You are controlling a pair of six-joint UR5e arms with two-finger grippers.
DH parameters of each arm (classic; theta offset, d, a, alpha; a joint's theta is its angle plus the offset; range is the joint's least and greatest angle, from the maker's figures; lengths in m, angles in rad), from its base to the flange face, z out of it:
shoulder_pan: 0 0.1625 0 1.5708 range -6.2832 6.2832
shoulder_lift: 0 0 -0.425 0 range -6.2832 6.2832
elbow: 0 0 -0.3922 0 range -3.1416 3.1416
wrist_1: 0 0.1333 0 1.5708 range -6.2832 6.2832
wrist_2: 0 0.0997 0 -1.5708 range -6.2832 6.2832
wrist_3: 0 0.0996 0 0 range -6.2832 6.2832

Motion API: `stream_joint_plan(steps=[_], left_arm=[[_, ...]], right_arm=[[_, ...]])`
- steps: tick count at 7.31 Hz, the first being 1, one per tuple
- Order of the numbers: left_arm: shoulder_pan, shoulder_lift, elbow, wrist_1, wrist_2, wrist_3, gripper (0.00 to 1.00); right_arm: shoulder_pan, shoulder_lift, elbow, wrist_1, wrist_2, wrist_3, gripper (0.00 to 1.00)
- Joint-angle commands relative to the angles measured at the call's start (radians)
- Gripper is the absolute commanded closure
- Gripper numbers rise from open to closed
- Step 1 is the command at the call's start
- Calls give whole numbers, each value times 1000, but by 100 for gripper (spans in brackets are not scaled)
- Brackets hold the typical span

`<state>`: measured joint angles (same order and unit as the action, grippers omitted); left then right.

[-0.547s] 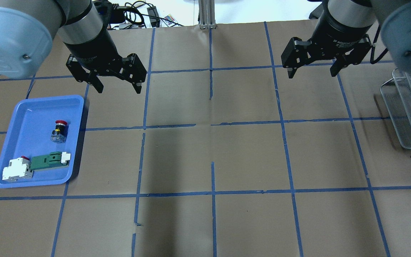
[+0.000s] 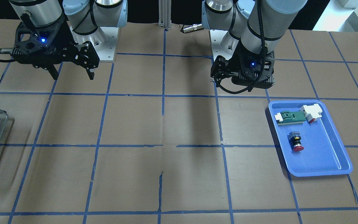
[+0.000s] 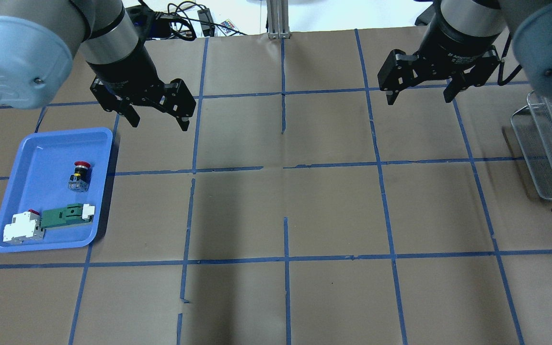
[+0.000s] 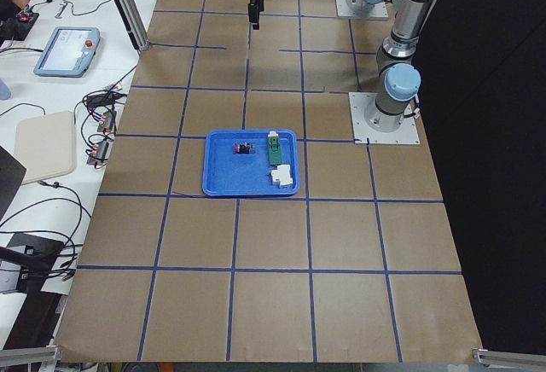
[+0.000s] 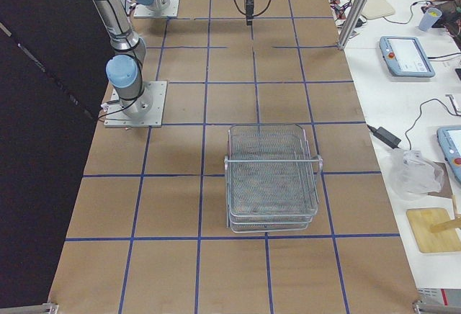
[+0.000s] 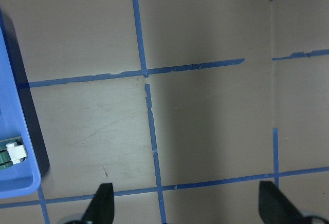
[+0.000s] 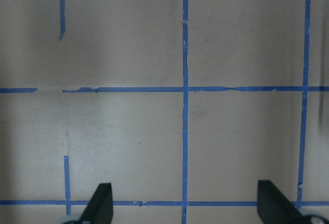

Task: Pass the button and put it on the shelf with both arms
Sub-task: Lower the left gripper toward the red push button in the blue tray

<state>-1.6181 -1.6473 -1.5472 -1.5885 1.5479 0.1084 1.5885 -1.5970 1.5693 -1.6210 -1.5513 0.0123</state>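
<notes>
The button [image 3: 80, 175] lies on its side in the blue tray [image 3: 41, 143], red cap towards the far side; it also shows in the front view [image 2: 295, 141] and the left side view [image 4: 244, 148]. My left gripper [image 3: 159, 123] is open and empty, hovering above the table beyond the tray's far right corner; its open fingertips [image 6: 103, 203] show in the left wrist view. My right gripper [image 3: 419, 99] is open and empty over the far right of the table, also in the front view [image 2: 73, 76]. The wire-mesh shelf [image 3: 549, 143] stands at the right edge, and shows in the right side view [image 5: 272, 177].
In the tray's near end lie a white-and-red block [image 3: 22, 227] and a flat green board with a white end [image 3: 65, 215]. Brown paper with blue tape grid lines covers the table. Cables and devices lie beyond the far edge.
My left gripper has shifted slightly and turned a little above the table. The right arm, the button and the tray have not moved.
</notes>
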Motion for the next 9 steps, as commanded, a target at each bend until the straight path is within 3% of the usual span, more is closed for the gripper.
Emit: stream_joint_plan(steps=[1,3,6,7,9], left_arm=[[120,-52,-27,15,0,31,0],[271,-135,-88,150,9,147,0],[407,-252,-169,329,122,315,1],[455,-279,-203,423,121,465,4],[509,-327,-282,583,115,528,6]], right_arm=[[1,-1,0,4,-6,0,0],[1,0,0,3,-6,0,0],[1,2,0,3,-1,0,0],[1,3,0,1,-4,0,0],[1,2,0,-5,6,0,0]])
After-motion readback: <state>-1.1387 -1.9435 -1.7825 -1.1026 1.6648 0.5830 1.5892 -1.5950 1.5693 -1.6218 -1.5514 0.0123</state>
